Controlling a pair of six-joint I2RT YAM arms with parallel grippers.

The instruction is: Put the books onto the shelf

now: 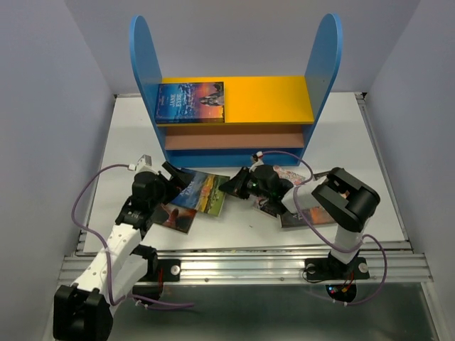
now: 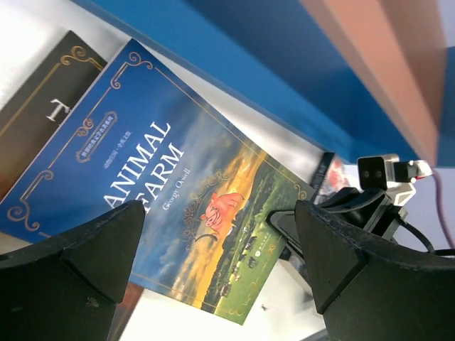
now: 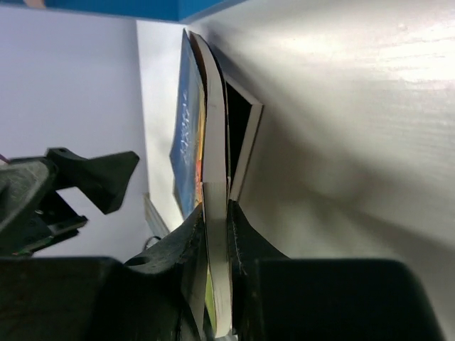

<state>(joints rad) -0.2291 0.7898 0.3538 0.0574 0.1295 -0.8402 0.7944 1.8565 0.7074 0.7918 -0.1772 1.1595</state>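
Left arm: gripper (image 1: 173, 177) wide open and holding nothing. In the left wrist view its fingers (image 2: 99, 256) straddle the Animal Farm book (image 2: 178, 206) from above; can't tell if they touch the cover. Right arm: gripper (image 3: 215, 227) clamped on that same book's right-hand edge. The right wrist view shows both jaws pinched on the page block, with the blue cover on the outer side. From the top camera the book (image 1: 206, 193) sits on the white table (image 1: 128, 135) between the two grippers, just in front of the shelf. Its gripped edge looks slightly raised, but can't confirm the lift. A dark brown book (image 1: 173, 217) lies flat under its near-left corner, partly covered; the left wrist view shows the brown cover (image 2: 50, 114) poking out beyond the blue one. More books (image 1: 297, 217) lie flat on the table under the right forearm, overlapping; titles unreadable. Further back, the shelf (image 1: 323, 64) stands upright near the far wall, its open face towards the arms. The yellow top board (image 1: 270, 99) carries one book, Jane Eyre (image 1: 190, 102), lying flat, cover up, at the left end beside the left blue panel. The brownish middle board (image 1: 234, 140) and blue bottom board (image 1: 213, 159) show no books from here.
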